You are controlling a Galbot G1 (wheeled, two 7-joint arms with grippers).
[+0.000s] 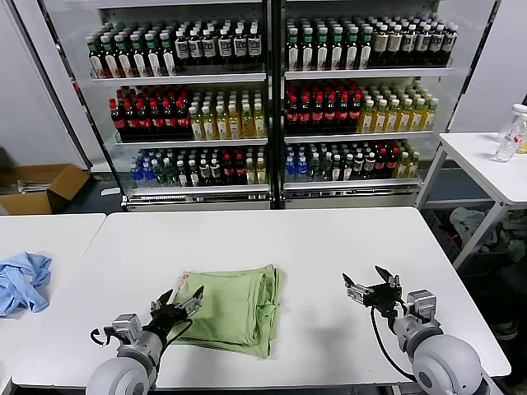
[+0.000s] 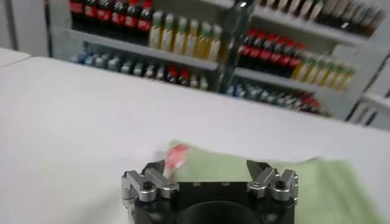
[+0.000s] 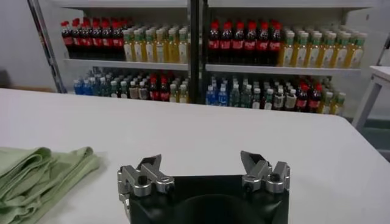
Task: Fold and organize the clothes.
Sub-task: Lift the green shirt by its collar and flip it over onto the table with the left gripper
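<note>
The soft light green polo shirt (image 1: 233, 309) sits folded just ahead of the left gripper (image 1: 183, 302), fingers spread over its edge, probably lining up another fold, while the right gripper (image 1: 368, 284) idles spread apart beside it.

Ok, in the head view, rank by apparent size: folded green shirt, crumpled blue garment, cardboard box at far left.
1. Folded light green cloth polo shirt.
2-3. Brown cardboard box and crumpled light blue garment: look alike, both cut off, box farther away.
</note>
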